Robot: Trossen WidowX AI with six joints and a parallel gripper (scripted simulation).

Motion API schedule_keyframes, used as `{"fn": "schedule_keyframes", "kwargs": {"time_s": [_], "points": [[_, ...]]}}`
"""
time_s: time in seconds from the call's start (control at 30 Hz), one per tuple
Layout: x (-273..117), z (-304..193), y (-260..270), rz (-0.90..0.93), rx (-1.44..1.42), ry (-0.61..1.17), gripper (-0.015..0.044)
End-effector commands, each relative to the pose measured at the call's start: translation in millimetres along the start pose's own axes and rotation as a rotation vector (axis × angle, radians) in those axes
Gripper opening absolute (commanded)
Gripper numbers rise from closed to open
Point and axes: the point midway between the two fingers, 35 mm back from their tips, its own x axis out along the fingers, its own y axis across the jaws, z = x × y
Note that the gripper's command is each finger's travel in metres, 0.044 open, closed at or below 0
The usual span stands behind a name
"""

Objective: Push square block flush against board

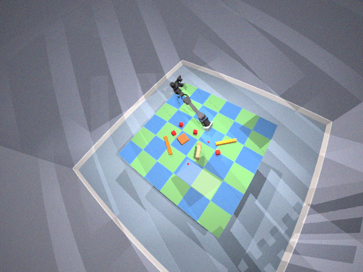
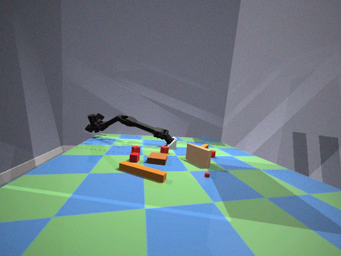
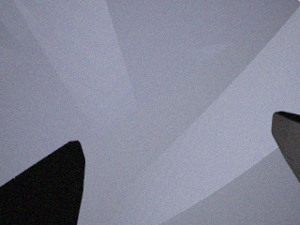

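Note:
The square block (image 1: 183, 139) (image 2: 157, 156), orange-brown, lies flat near the middle of the checkered mat. The light tan board (image 1: 198, 151) (image 2: 197, 155) stands upright on a long narrow edge. They are apart, with a strip of mat between them, and the block's sides look turned relative to the board. My gripper (image 1: 180, 81) (image 3: 182, 138) is open and empty, raised at the far end of the outstretched arm, well away from both parts. The wrist view shows only its two fingertips against a grey background, with neither part in sight.
An orange bar (image 1: 168, 145) (image 2: 142, 172) lies beyond the block from the board. A yellow bar (image 1: 226, 141) and a red cube (image 1: 218, 152) lie on the board's other side. Red cubes (image 1: 180, 124) (image 1: 173, 132) (image 1: 195, 132) lie around the block. Small red cubes (image 1: 208, 141) (image 1: 188, 163) lie near the board.

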Motion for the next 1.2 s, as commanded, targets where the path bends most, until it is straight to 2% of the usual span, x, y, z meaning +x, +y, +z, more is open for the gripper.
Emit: {"fn": "schedule_keyframes", "kwargs": {"time_s": [0.0,0.3,0.47,1.17], "points": [[0,0,0,0.0,0.0,0.0,0.0374],[-3,1,-11,-0.068,-0.004,0.03,0.0137],[-29,-21,-31,-0.151,-0.02,0.071,0.0006],[-159,-126,-80,-0.455,-0.161,0.299,0.0]]}}
